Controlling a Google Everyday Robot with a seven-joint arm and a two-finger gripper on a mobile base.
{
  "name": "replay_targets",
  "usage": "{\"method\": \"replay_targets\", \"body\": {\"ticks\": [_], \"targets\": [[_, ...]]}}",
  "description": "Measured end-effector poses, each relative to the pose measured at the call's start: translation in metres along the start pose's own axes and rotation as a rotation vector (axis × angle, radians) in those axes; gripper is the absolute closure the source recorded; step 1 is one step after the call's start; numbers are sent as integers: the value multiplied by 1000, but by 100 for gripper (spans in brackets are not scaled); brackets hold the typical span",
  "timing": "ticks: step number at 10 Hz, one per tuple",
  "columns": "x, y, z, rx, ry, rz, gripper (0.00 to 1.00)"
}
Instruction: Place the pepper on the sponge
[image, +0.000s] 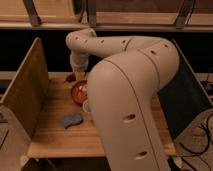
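The blue-grey sponge (72, 120) lies flat on the wooden table (55, 137), front left. At my gripper, held up above the table, a small dark red shape shows that looks like the pepper (70, 78). My gripper (76, 75) hangs at the end of the white arm, pointing down well behind the sponge. The gripper's fingers show below the arm's wrist.
A pale cup (86, 105) peeks out beside the plate, mostly hidden by my big white arm (130, 100), which covers the table's right half. A tall wooden panel (22, 92) walls the left side. Dark shelving stands behind.
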Motion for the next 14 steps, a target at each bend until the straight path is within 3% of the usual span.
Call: {"method": "replay_targets", "body": {"ticks": [5, 9, 11, 14], "targets": [[-5, 4, 0, -12, -11, -21, 100], [-56, 17, -14, -29, -79, -157, 100], [-76, 32, -9, -58, -116, -190, 100], [-98, 69, 14, -150, -162, -222, 100]]}}
